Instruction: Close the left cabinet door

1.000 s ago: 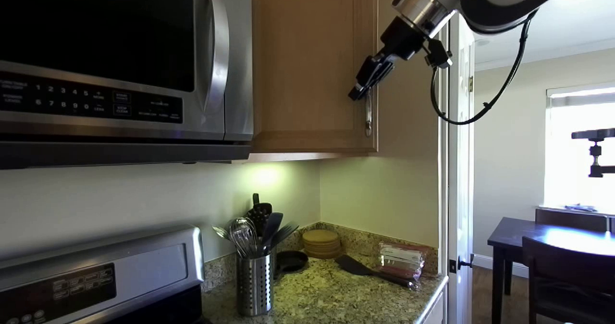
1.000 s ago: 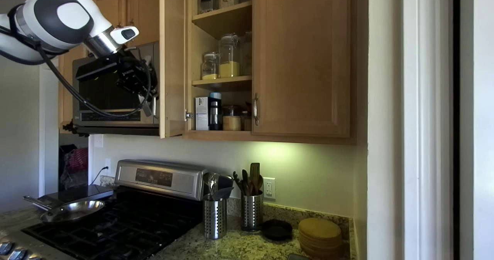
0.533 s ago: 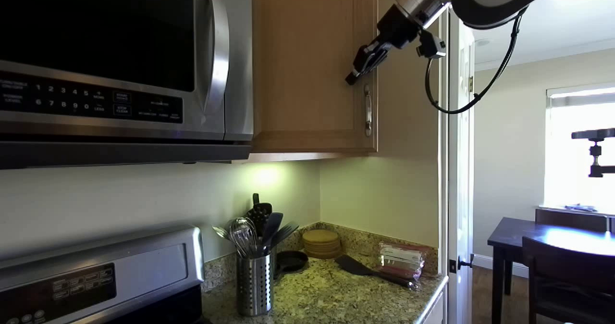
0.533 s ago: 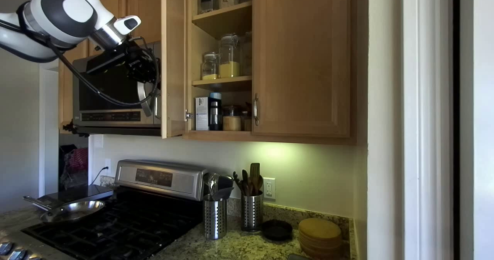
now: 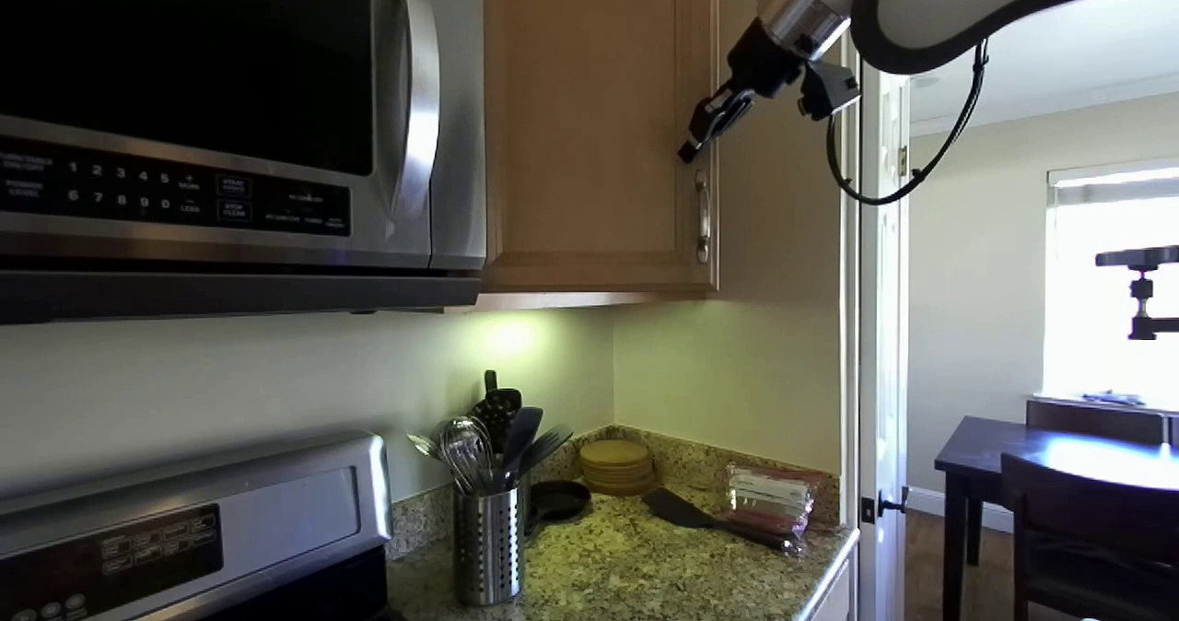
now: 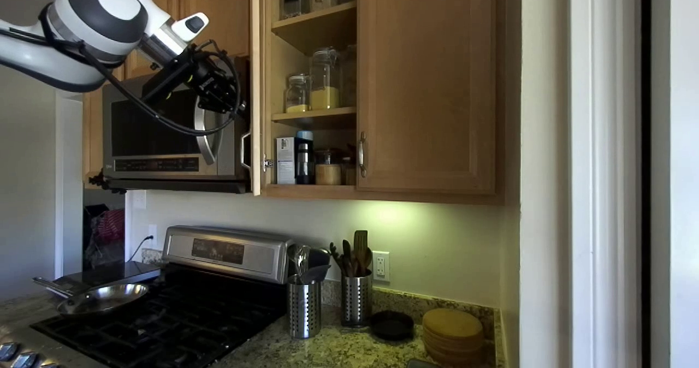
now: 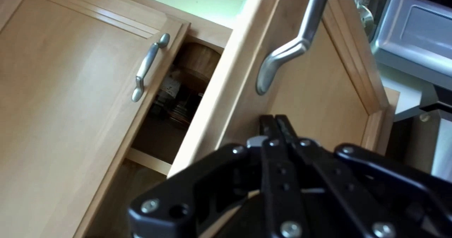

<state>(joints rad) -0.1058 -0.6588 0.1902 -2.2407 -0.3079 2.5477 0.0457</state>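
The left cabinet door is light-brown wood with a slim silver bar handle near its free edge. The door stands open; in an exterior view it is nearly edge-on, with shelves showing beside it. My gripper is at the door's outer face just above the handle. In the wrist view the gripper has its fingers together with nothing between them. The tips are against or very close to the door beside the handle; exact contact is hard to tell.
The matching right door is shut and also shows in the wrist view. Jars stand on the open shelves. The microwave is left of the open door. Utensil holders stand on the counter below.
The door has swung toward the cabinet; its edge moved right in an exterior view and its handle now shows there. My gripper rose, then moved along with the door, closing along the way.
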